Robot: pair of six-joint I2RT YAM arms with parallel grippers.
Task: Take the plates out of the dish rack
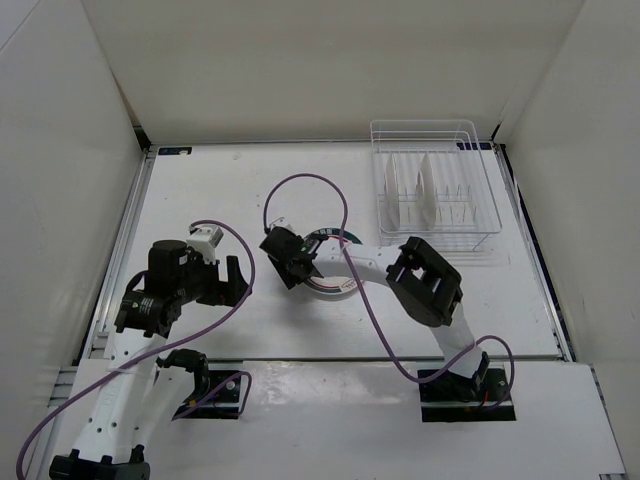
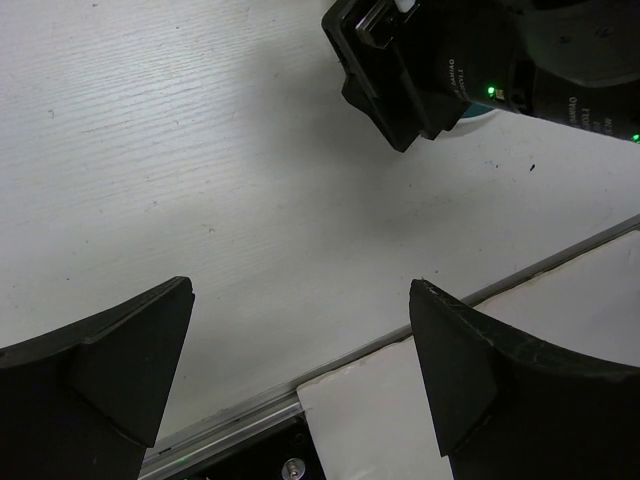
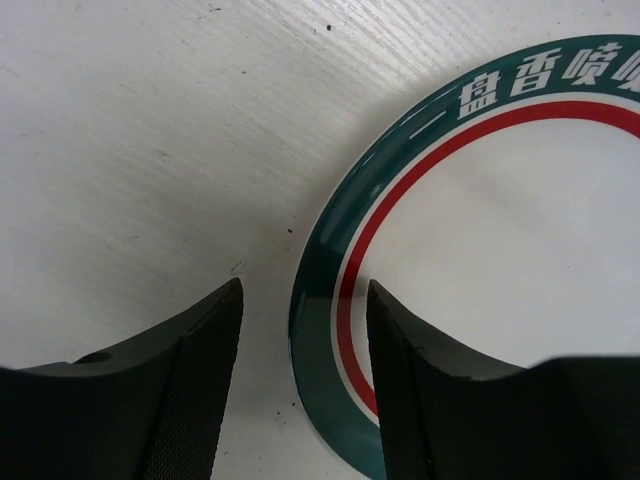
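The green-and-red rimmed plate (image 1: 338, 287) (image 3: 500, 250) lies flat on the worktop (image 1: 250, 190) near centre. The right claw (image 1: 285, 258) (image 3: 305, 295), released, straddles its 9 o'clock rim. The left claw (image 1: 235, 278) (image 2: 300, 300), also spread and holding nothing, hovers at 8 o'clock. Two white plates (image 1: 425, 185) stand upright in the dish rack (image 1: 482, 200) at 1 o'clock.

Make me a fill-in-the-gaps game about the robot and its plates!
The plate by the right gripper has a green and ____ rim.
It lies flat on the ____.
The other plates stand upright in the ____.
The left gripper holds ____.
Missing words: red; table; dish rack; nothing.
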